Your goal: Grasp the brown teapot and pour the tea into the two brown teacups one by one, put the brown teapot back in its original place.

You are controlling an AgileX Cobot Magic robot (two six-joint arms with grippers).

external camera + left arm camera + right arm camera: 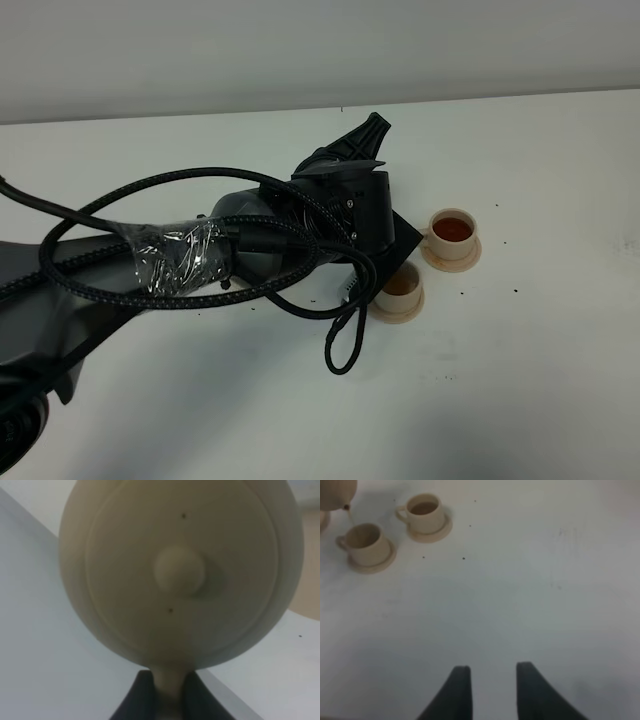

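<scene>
Far left in the high view: left arm [250, 240], black, wrapped in braided cables [120, 200], stretched across the white bench [520, 380] toward the middle and hiding the load at its tip.

From that arm's wrist camera: left fingers [131, 702] clamped on the loop handle [169, 690] of the brown teapot [125, 605]. Pot held off the bench and filling the picture, lid [225, 540] on, round knob [179, 572] at the centre. Beyond the pot's edge, a tan patch [309, 595], possibly the wide saucer, too blurred to call.

Next to the right, just past the arm's end: left teacup [402, 288] on a saucer, partly covered by the arm, amber tea inside. From the right wrist camera: a corner of the teapot above this cup, with a thin stream of tea [349, 514] falling from the spout down to the cup's rim.

Further right and a little farther back, just beside the first: right teacup [453, 232], upright on a small saucer [452, 267], filled with dark reddish tea.

Last, right fingers [456, 692] apart, nothing between them, hovering over the bench, well apart from both cups.
</scene>
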